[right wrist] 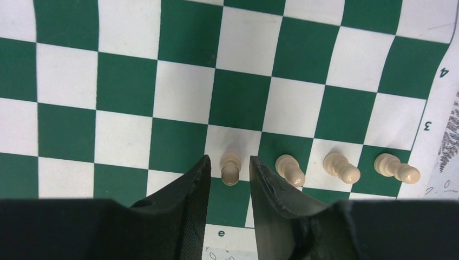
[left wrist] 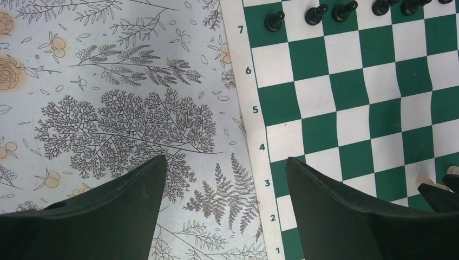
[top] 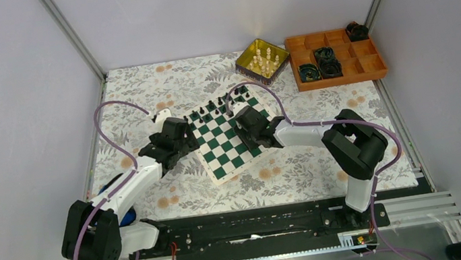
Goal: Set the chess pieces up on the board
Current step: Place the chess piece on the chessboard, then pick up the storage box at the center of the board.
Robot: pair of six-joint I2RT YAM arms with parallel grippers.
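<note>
Cream-white pawns (right wrist: 289, 169) stand in a row on rank 2 of the board (top: 223, 146). Only the right wrist camera shows them properly. The right fingers (right wrist: 189, 200) straddle one pawn (right wrist: 231, 168); they are narrowly parted with a sliver of gap on each side and do not touch it. Three more pawns stand beside it in the same row. From above, that arm's head covers this patch.

The left wrist camera shows the left fingers (left wrist: 130, 206) spread wide and holding nothing. One is over the floral bench (left wrist: 108, 108), the other over the board's squares just inside the numbered left border. Black pawns (left wrist: 315, 14) line rank 7 at the far side.

The top view alone takes in the gold tin (top: 246, 70) beyond the board's far right corner, with more cream pieces (top: 263, 59) standing in it. To its right is the orange tray (top: 368, 63) holding black coiled cables (top: 327, 62).
</note>
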